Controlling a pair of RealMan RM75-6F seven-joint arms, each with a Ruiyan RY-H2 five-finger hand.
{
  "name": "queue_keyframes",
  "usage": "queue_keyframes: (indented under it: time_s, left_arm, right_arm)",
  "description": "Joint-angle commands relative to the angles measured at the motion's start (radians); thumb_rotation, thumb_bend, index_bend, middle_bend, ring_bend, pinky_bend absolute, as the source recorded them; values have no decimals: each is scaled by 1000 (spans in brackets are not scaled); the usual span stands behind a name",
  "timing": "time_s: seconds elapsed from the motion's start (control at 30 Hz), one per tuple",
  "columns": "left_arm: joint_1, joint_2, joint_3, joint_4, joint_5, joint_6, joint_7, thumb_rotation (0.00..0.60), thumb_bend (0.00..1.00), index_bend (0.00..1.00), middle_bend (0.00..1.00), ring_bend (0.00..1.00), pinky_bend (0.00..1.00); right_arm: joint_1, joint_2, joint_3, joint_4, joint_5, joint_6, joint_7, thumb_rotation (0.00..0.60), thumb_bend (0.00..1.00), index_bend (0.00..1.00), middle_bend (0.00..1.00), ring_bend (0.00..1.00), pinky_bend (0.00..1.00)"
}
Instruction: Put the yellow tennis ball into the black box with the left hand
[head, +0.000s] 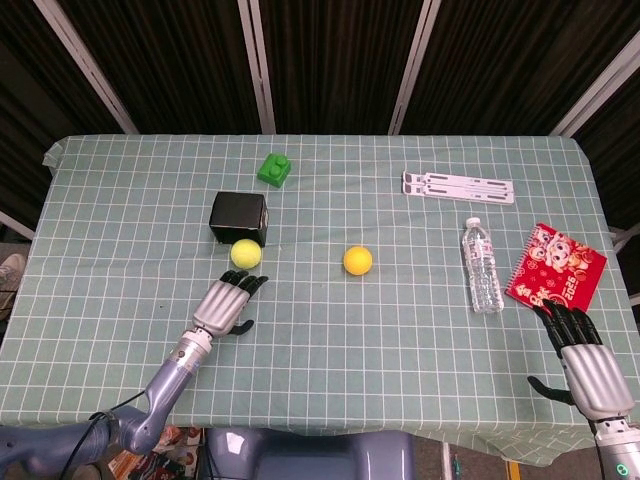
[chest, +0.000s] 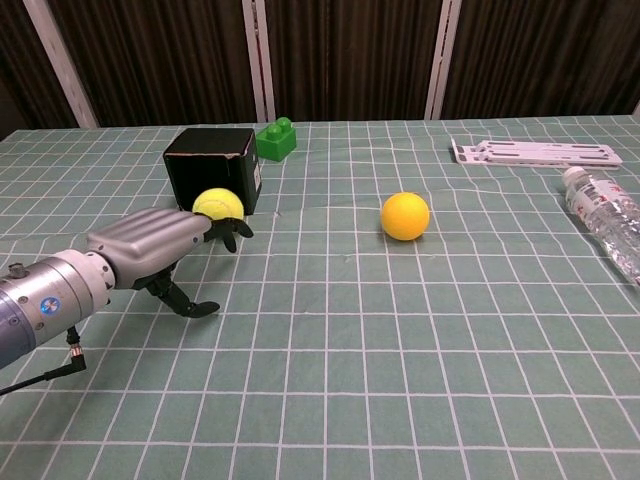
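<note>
Just left of centre, the left robot hand (head: 228, 303) lay low over the desk (head: 400, 330), its fingers (chest: 228, 229) stretched forward and spread, thumb hanging down to the cloth. It held nothing; its fingertips reached the near side of the yellow tennis ball (head: 245, 253), though whether they actually touched it could not be told. The ball sat on the desk just in front of the black box (head: 239, 217), seemingly against its front face in the chest view. At the lower right corner of the head view, the right robot hand (head: 581, 356) rested with fingers extended and apart, empty, just below a red booklet (head: 557, 265). An orange ball (head: 358, 260) sat near mid-frame.
</note>
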Motion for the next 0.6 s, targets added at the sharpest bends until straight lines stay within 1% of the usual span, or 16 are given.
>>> queue_keyframes:
  time_s: [0.03,0.13,0.33,0.6]
  left_arm:
    - [-6,-6,-7,8,-6,3,3,554,231,131,221,134,195]
    - [-10,-8,-16,23,-14,13,11,555,230,130,221,134,195]
    - [-33,-15,-35,55,-45,-9,25,554,230,121,221,134,195]
    - [-42,-5,-48,50,-64,-1,26,554,223,116,221,134,195]
  right_arm:
    - [-1,1,1,0,0,3,3,600,209,0,0,0,0]
    - [-5,5,2,-1,1,11,7,600,209,0,0,0,0]
    - [-12,10,0,-2,-9,25,12,600,209,0,0,0,0]
    - [-20,16,4,-2,-8,40,23,600,209,0,0,0,0]
